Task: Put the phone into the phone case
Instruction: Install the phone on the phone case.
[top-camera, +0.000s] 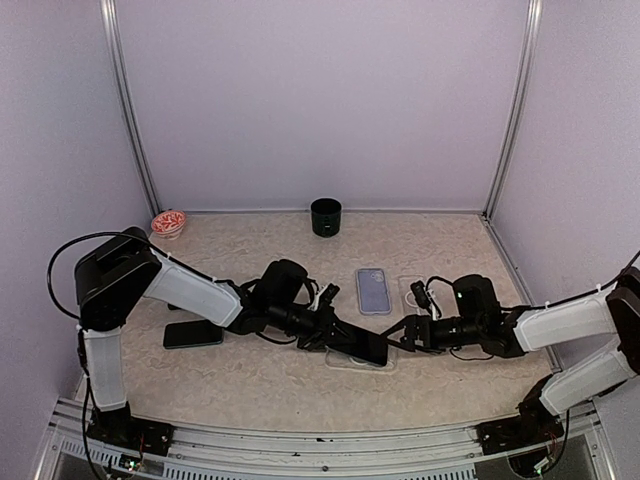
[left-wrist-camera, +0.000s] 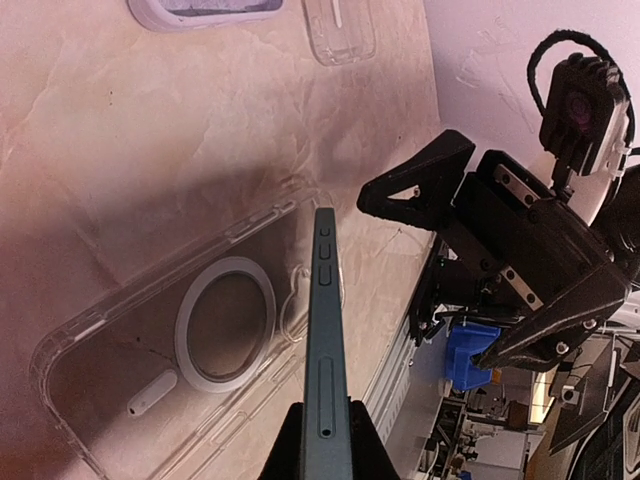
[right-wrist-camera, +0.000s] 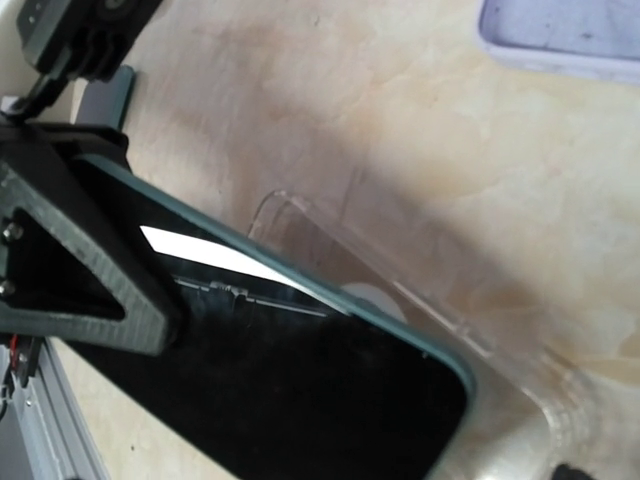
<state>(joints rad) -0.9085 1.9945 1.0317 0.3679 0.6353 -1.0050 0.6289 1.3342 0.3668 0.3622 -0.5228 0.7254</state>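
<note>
First seat the phone (left-wrist-camera: 325, 330), pinched in the left gripper (left-wrist-camera: 325, 445), corner-first into the clear phone case (left-wrist-camera: 110, 370); then press flat with the spread right gripper (top-camera: 404, 333).

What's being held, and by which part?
The left gripper grips the phone by one end, over the clear case; the right gripper is open, holding nothing.

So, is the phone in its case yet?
Not yet. Done: the phone is gripped in the left end effector. Now: it hangs tilted over the clear case, with the right end effector open alongside. Left: pressing the phone flat into the case.
</note>
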